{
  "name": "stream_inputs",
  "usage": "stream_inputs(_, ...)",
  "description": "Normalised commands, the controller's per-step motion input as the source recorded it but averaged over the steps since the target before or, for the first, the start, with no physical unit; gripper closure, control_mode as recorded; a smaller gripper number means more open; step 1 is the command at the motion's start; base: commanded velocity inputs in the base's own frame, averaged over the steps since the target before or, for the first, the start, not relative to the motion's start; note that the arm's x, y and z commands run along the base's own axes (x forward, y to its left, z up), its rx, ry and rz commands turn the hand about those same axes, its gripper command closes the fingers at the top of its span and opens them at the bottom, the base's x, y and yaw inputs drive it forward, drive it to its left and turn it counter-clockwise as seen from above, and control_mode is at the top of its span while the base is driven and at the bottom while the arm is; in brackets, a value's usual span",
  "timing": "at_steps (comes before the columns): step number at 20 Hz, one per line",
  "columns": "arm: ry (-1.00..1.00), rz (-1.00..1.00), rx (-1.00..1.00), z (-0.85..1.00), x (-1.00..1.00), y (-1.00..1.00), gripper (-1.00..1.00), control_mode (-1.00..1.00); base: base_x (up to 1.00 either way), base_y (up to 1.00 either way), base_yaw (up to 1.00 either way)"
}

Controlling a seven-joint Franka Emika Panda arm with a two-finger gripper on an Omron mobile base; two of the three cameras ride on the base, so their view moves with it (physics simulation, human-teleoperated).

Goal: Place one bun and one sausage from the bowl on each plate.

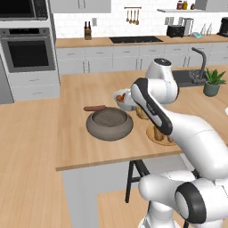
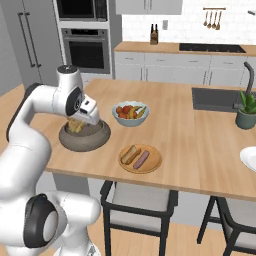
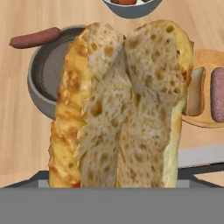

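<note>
My gripper (image 2: pixel 77 122) is shut on a split, crusty bun (image 3: pixel 122 100), which hangs between the dark grey bowl (image 2: pixel 85 136) and the wooden plate and hides the fingertips in the hand view. The bowl (image 1: pixel 109 124) looks empty inside. A sausage (image 1: pixel 95 107) rests on the bowl's rim (image 3: pixel 37 87), sticking out over the counter. The tan wooden plate (image 2: pixel 154 161) to the right holds one bun (image 2: pixel 131 154) and one sausage (image 2: pixel 142 159). The white plate (image 2: pixel 250 159) shows at the far right edge of the counter.
A pale bowl of fruit (image 2: pixel 130 113) stands behind the grey bowl and the wooden plate. A potted plant (image 2: pixel 247 111) and a sink (image 2: pixel 215 99) are at the far right. Stools (image 2: pixel 137 205) stand under the counter's near edge.
</note>
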Motion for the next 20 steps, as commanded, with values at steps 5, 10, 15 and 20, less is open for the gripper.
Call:
stream_inputs(5, 0.04, 0.06, 0.0, 0.16, -0.71, -0.09, 1.0, -1.0, 0.0, 0.0, 0.0)
stream_inputs(10, 0.0, 0.0, 0.0, 0.0, -0.03, 0.0, 1.0, -1.0, 0.0, 0.0, 0.0)
stream_inputs(15, 0.0, 0.0, 0.0, 0.0, -0.05, 0.0, 1.0, 1.0, -0.03, 0.0, 0.0)
stream_inputs(20, 0.0, 0.0, 0.0, 0.0, 0.0, 0.0, 1.0, 1.0, -0.38, -0.28, 0.0)
